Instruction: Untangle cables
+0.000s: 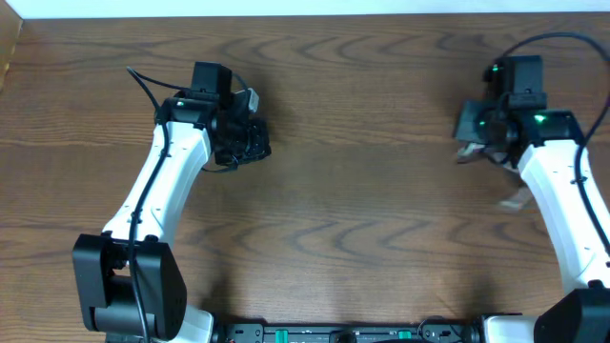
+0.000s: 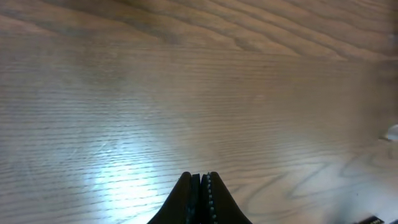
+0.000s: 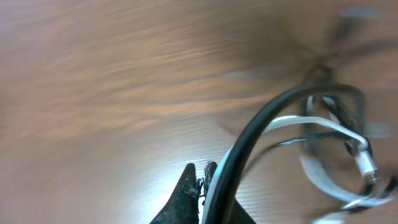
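In the right wrist view a black cable point(image 3: 261, 124) arcs up from beside my right gripper point(image 3: 203, 168) into a loop, with a white cable point(image 3: 329, 127) twisted through it and a white plug point(image 3: 367, 165) hanging at the right. Both cords pass across the outside of the right finger. I cannot tell whether they are pinched, and the jaws are pressed together. From overhead, the right gripper point(image 1: 469, 133) has blurred white cable pieces point(image 1: 516, 199) beside and below it. My left gripper point(image 2: 199, 177), seen overhead at the left point(image 1: 257, 145), is shut and holds nothing above bare wood.
The wooden table point(image 1: 353, 219) carries nothing else in view. Its back edge point(image 1: 305, 15) runs along the top of the overhead view. Thick black robot wires point(image 1: 548, 40) trail from each arm. The arm bases stand at the front edge.
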Motion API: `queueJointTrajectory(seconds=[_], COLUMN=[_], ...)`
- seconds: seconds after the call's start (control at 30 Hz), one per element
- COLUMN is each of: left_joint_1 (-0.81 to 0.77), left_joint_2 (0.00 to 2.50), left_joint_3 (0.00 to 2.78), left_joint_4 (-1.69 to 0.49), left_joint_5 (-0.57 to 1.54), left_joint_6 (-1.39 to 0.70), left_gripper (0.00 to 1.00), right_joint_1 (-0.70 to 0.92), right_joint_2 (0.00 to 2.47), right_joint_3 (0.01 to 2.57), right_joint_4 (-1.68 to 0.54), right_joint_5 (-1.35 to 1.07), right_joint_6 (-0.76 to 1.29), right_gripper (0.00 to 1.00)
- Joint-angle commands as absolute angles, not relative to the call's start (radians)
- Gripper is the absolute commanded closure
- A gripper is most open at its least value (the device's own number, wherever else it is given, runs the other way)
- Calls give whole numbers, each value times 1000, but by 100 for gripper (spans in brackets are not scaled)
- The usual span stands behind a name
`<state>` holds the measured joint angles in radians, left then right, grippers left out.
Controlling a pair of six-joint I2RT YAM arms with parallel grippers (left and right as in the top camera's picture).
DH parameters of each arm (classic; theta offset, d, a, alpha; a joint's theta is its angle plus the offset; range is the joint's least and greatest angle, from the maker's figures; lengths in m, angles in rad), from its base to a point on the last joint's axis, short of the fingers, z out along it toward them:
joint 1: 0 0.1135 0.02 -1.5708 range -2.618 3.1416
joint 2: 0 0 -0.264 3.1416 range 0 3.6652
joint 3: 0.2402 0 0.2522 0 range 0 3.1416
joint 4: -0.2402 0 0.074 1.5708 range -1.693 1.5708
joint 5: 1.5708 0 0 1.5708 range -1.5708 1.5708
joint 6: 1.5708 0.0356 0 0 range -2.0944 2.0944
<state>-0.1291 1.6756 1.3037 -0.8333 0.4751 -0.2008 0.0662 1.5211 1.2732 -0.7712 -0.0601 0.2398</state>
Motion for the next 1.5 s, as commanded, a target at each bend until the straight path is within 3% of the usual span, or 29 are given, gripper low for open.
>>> queueJointTrajectory(seconds=[0.0,0.2,0.4,0.53,0.83,1.47], left_joint_1=[-130,-131,-151,-175,-260,-400], left_joint_2=[1666,1666,1666,1666,1666,1773], left_joint_3=[1313,1313,1313,1313,1313,1266], left_joint_4=[-823,-768,-700,-656,-579,-585], left_joint_5=[556,712,741,811,826,740], left_joint_6=[-165,-77,-83,-83,-87,98], left_gripper=[92,88,59,45,25,24], right_joint_1=[74,72,113,132,142,142], right_joint_2=[1496,1482,1483,1483,1483,1483], right_joint_3=[1355,1446,1447,1447,1447,1447], right_joint_4=[-767,-765,-719,-716,-794,-813], right_joint_5=[-412,-691,-939,-949,-941,-922], right_joint_6=[174,174,165,155,72,69], right_gripper=[99,99,99,99,99,99])
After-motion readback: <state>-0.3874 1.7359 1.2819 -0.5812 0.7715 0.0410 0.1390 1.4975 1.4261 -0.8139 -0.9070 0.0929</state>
